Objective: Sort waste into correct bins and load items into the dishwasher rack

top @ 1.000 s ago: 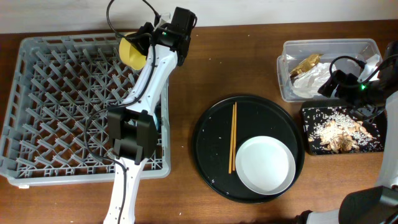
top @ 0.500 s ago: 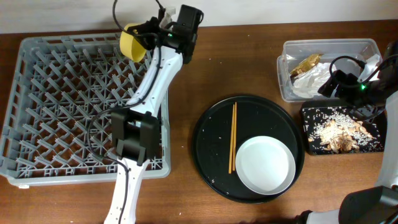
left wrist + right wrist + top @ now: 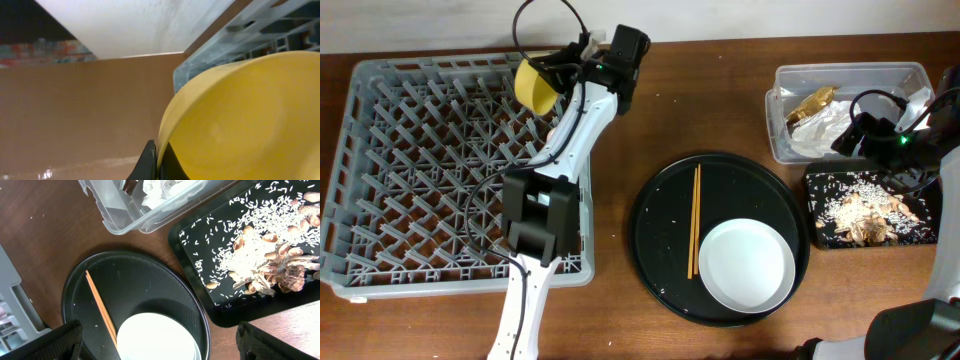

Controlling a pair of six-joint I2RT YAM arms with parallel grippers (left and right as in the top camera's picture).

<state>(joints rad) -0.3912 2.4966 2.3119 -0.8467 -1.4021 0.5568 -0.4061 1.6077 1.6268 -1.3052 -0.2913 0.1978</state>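
Note:
My left gripper (image 3: 554, 74) is shut on the rim of the yellow bowl (image 3: 534, 88) and holds it tilted over the far edge of the grey dishwasher rack (image 3: 410, 170). In the left wrist view the bowl (image 3: 250, 115) fills the right side, its rim pinched between the fingers (image 3: 157, 161). The white plate (image 3: 747, 265) and wooden chopsticks (image 3: 695, 220) lie on the round black tray (image 3: 655, 215). My right gripper (image 3: 880, 135) is open and empty above the clear tub (image 3: 850, 72) and the black rectangular tray (image 3: 817, 236). A pink cup is partly in view in the rack.
The clear tub holds the golden wrapper (image 3: 812, 103) and the white napkin (image 3: 830, 128). Food scraps (image 3: 865, 210) lie on the black rectangular tray. In the right wrist view the plate (image 3: 155, 337), chopsticks (image 3: 100, 307) and scraps (image 3: 260, 265) show below.
My left gripper has shifted slightly right along the rack's far edge with the yellow bowl still in it. The right arm has not moved.

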